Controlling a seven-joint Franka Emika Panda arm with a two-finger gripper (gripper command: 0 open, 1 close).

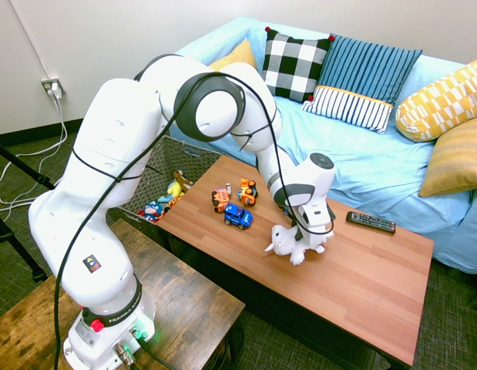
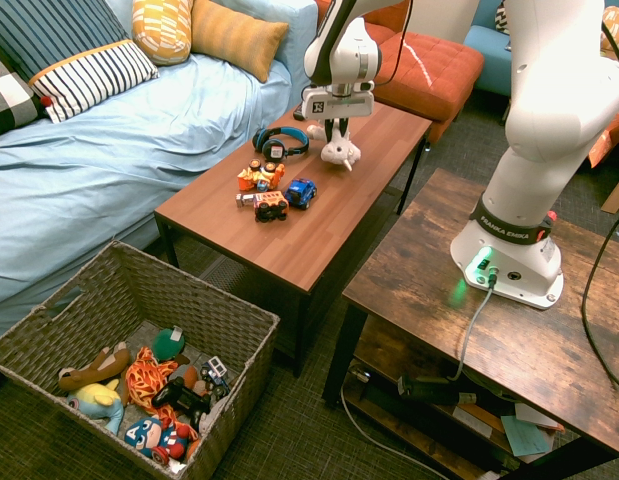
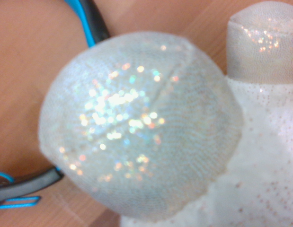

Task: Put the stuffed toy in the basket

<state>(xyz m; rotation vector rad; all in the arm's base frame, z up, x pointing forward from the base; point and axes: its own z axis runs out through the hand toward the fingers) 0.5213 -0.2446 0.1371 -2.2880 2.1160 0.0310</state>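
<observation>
The stuffed toy (image 1: 293, 243) (soft, light, compressible), located on the coffee table (image 1: 361, 285) just beside the headphones (image 2: 280, 142), is straddled by the gripper (image 1: 309, 236), whose grip cannot be confirmed; the plump body is recommended as the grasp point.

The stuffed toy (image 1: 293, 243) is white, with a glittery, iridescent sheen up close. The basket (image 2: 119, 300) is a grey-brown weave holding bright orange, blue and yellow toys. Small toy cars (image 1: 236, 205) on the reddish-brown wood table (image 1: 361, 285) are orange and blue. The headphones (image 2: 280, 142) are black with blue trim. The sofa (image 1: 377, 166) is pale blue, carrying a black-and-white check cushion (image 1: 294, 63), a blue striped one (image 1: 361, 81) and mustard-yellow ones (image 1: 442, 104)
</observation>
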